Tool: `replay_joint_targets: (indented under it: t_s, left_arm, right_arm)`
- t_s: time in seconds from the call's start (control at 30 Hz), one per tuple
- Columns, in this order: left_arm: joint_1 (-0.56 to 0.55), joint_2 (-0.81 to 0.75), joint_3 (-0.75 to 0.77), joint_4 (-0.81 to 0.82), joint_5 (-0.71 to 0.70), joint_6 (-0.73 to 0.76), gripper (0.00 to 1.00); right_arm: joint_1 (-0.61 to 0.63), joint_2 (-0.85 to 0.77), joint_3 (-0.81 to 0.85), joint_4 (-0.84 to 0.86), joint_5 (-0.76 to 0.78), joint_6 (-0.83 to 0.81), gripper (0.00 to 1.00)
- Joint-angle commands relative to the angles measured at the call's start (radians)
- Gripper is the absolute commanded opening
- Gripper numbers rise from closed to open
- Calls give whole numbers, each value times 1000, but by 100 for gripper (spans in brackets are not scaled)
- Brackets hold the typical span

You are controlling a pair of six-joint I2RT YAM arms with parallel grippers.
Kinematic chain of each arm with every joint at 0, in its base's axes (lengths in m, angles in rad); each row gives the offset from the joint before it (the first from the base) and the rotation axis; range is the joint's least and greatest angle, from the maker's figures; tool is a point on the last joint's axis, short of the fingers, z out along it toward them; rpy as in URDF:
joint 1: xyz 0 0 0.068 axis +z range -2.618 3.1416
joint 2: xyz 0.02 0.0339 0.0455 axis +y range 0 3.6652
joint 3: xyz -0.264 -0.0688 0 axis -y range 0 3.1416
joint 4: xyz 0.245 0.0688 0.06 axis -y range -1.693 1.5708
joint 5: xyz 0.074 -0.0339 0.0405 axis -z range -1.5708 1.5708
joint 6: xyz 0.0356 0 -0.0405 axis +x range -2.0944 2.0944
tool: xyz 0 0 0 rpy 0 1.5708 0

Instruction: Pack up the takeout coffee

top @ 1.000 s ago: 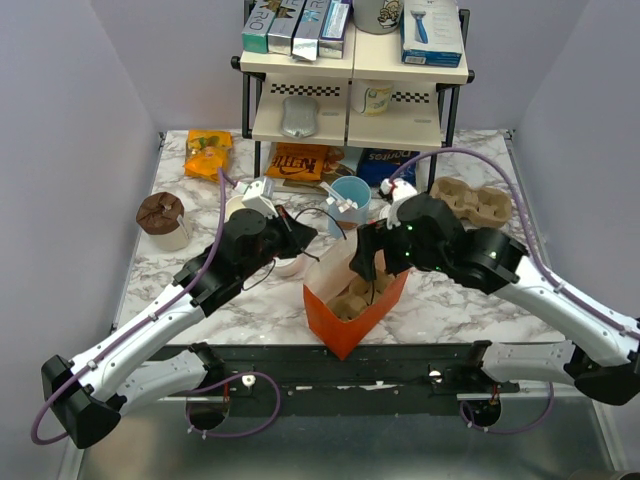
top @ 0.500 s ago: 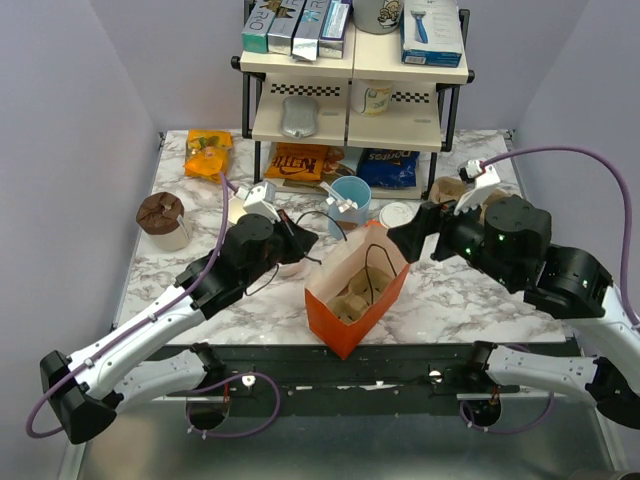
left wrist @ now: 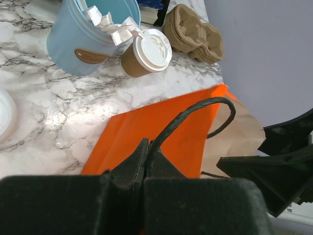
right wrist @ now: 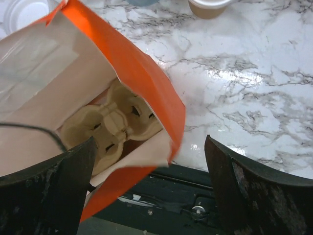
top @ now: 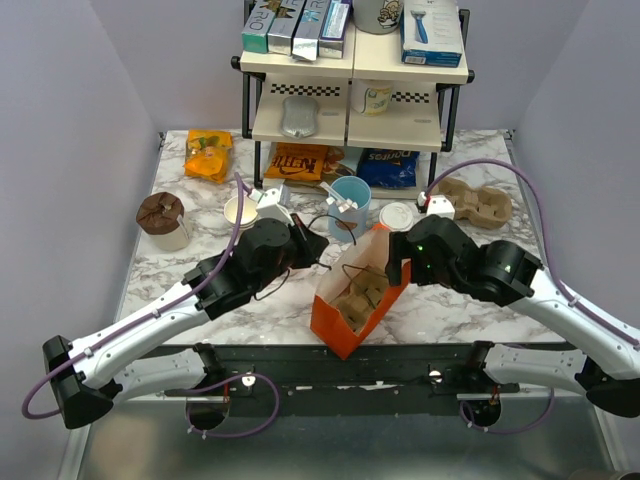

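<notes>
The takeout coffee [top: 397,216], a short kraft cup with a white lid [left wrist: 152,44], stands on the marble beside the taller light-blue cup [top: 350,197]. Its base also shows at the top of the right wrist view [right wrist: 208,6]. An orange paper bag [top: 345,318] stands open near the front edge, with a pulp cup carrier [right wrist: 115,122] inside it. My left gripper [left wrist: 146,148] is shut on the bag's black cord handle [left wrist: 190,115]. The right gripper [right wrist: 149,142] hangs open over the bag's right corner, its fingers [right wrist: 244,191] apart on either side with nothing held.
Stacked pulp carriers [top: 480,200] lie at the back right. A white cup [top: 240,211] and a brown-topped cup [top: 160,215] sit to the left. A shelf rack [top: 350,120] with snack packs under it stands at the back. The table's front edge [right wrist: 195,176] lies just beyond the bag.
The right arm swung out to the right, then came back to the bag's right edge, still open. The left gripper and the bag shifted slightly right.
</notes>
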Motion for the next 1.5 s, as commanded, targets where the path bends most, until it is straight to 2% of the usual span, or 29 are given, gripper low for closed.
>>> replay_joint_targets:
  t_s: [0.0,0.03,0.1,0.13,0.2,0.23,0.37,0.43,0.53,0.7,0.83,0.9,1.1,1.27,1.37,1.47]
  left_arm:
    - [-15,-8,28,-31,-50,12,9]
    - [-16,-9,29,-29,-51,16,21]
    - [-16,-15,34,-19,-28,52,31]
    - [-16,-20,34,-8,-12,68,42]
    - [-16,-23,42,1,35,116,54]
    - [-16,-21,46,-6,49,131,64]
    - [-16,-17,57,-34,80,179,78]
    - [-16,-18,59,-43,89,188,83]
    - [-16,-15,69,-58,114,220,86]
    - [-16,14,120,-140,114,259,88]
    - [-16,35,114,-170,117,257,87]
    - [-16,29,106,-164,121,253,87]
    - [-16,-46,74,-115,123,239,92]
    - [-16,-100,63,-123,97,216,96]
    - [-16,-120,48,-123,81,205,99]
    - [-15,-129,45,-129,69,204,99]
  right_arm:
    - [-2,-14,-56,15,-29,54,93]
    - [-3,-17,-73,50,-44,48,88]
    - [-3,-17,-78,73,-50,45,74]
    - [-3,-14,-69,73,-44,45,70]
    - [-2,-7,-58,72,-32,42,63]
    - [-3,-6,-52,73,-32,39,61]
    - [-3,3,-30,78,-27,22,50]
    - [-3,13,-27,81,-26,11,38]
    - [-2,28,-19,101,-27,-9,22]
    - [-2,65,33,124,-8,-44,17]
    - [-3,101,137,120,-12,-81,11]
    - [-3,124,177,103,-14,-95,1]
    - [-26,189,292,-6,-44,-122,1]
    - [-94,207,217,40,-173,-150,1]
    - [-183,249,153,87,-286,-197,1]
    - [-227,327,172,49,-285,-236,1]
